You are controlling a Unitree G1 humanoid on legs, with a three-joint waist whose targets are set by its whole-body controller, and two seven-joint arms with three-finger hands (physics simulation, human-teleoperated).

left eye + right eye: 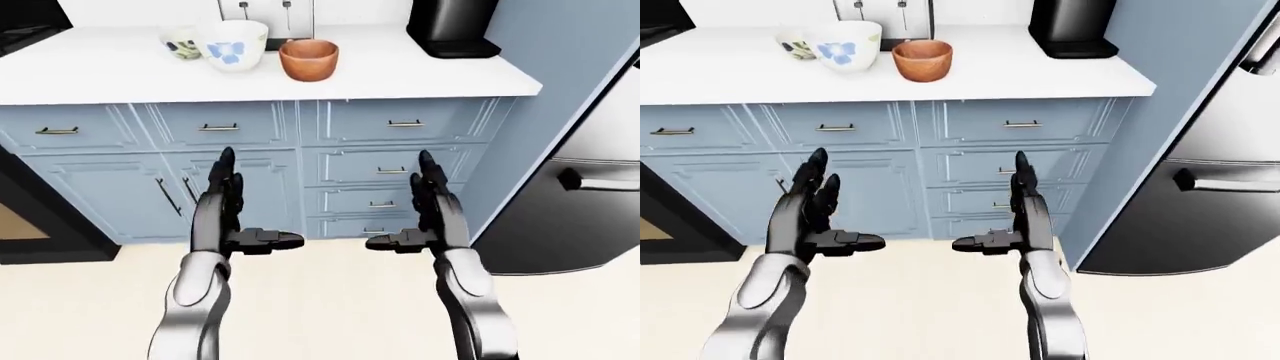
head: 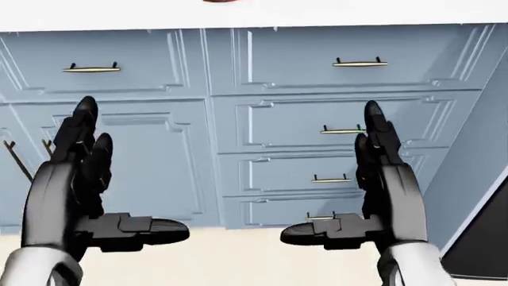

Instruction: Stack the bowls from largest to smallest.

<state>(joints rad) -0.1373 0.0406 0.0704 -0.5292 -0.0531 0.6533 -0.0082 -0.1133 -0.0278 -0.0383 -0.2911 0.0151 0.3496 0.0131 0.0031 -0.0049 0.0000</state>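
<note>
Bowls: three stand on the white counter (image 1: pixel 420 71), in the upper left of the left-eye view. The brown bowl (image 1: pixel 308 58) is rightmost. The white bowl (image 1: pixel 232 44) with a blue mark stands just left of it. The small bowl (image 1: pixel 180 41) sits partly hidden behind the white bowl's left side. None is stacked. A toaster (image 1: pixel 266 16) stands behind them; a black appliance (image 1: pixel 452 28) stands at the counter's right end.

Left hand (image 1: pixel 228 214) and right hand (image 1: pixel 425 214) are raised before the blue cabinets (image 1: pixel 350 161), well below the bowls. Fingers of both are held close together, thumbs pointing inward, holding nothing. A dark fridge (image 1: pixel 580 195) stands at right.
</note>
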